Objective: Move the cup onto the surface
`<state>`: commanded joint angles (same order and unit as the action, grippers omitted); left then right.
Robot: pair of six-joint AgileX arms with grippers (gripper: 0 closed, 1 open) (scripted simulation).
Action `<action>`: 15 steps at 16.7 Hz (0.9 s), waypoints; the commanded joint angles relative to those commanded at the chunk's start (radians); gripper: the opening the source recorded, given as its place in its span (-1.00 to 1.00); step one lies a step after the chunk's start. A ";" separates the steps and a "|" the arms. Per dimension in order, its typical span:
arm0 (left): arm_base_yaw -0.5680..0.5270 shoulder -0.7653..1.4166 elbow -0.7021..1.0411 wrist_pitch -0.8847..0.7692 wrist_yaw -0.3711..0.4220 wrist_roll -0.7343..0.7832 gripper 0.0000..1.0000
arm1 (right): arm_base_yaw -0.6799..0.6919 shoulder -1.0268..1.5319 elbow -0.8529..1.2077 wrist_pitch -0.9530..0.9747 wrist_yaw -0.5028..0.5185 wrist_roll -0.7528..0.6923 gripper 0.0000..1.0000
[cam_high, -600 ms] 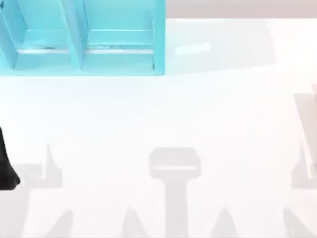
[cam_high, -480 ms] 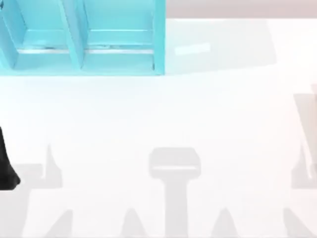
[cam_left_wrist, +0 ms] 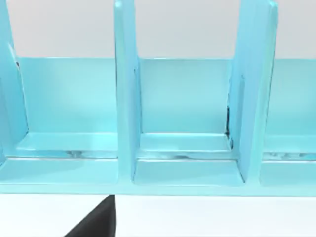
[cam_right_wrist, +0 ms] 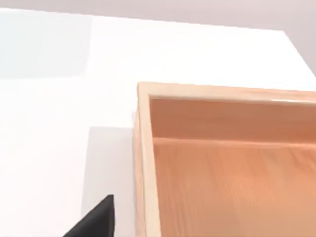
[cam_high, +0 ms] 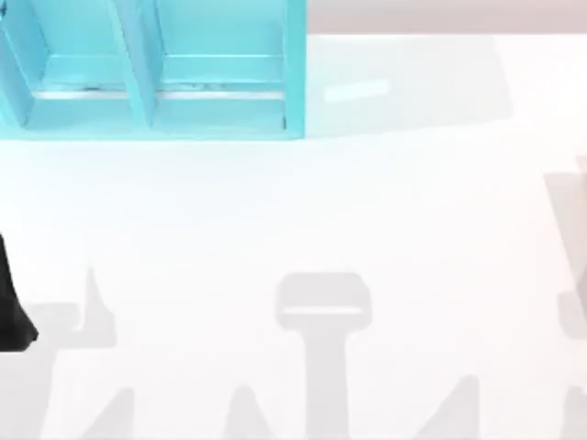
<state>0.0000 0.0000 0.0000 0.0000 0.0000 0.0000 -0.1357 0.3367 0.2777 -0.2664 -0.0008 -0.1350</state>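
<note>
The cup is out of view. The surface (cam_high: 303, 211) is a wide glossy white tabletop crossed by grey shadows of the arms. My left arm (cam_high: 11, 312) is a dark shape at the table's left edge. Its wrist camera faces the open compartments of the turquoise shelf unit (cam_left_wrist: 187, 163), with a black part of the left gripper (cam_left_wrist: 96, 222) low in the picture. A black part of the right gripper (cam_right_wrist: 96, 219) hangs over the white surface (cam_right_wrist: 59, 123) beside a wooden box.
The turquoise shelf unit (cam_high: 156, 101) stands at the back left of the table, with upright dividers between its compartments. A light wooden box (cam_right_wrist: 143, 163) with raised walls lies on the right side, near my right gripper.
The arm shadows at the table's right front have shifted, so the right arm has moved a little. The left arm and the shelf unit have stayed put.
</note>
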 joint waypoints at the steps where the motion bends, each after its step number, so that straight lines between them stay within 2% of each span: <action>1: 0.000 0.000 0.000 0.000 0.000 0.000 1.00 | -0.029 0.073 0.060 -0.058 0.000 -0.029 1.00; 10: 0.000 0.000 0.000 0.000 0.000 0.000 1.00 | -0.322 0.806 0.660 -0.634 -0.001 -0.318 1.00; 15: 0.000 0.000 0.000 0.000 0.000 0.000 1.00 | -0.451 1.136 0.925 -0.888 0.000 -0.443 1.00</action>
<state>0.0000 0.0000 0.0000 0.0000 0.0000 0.0000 -0.5871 1.4726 1.2022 -1.1548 -0.0013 -0.5779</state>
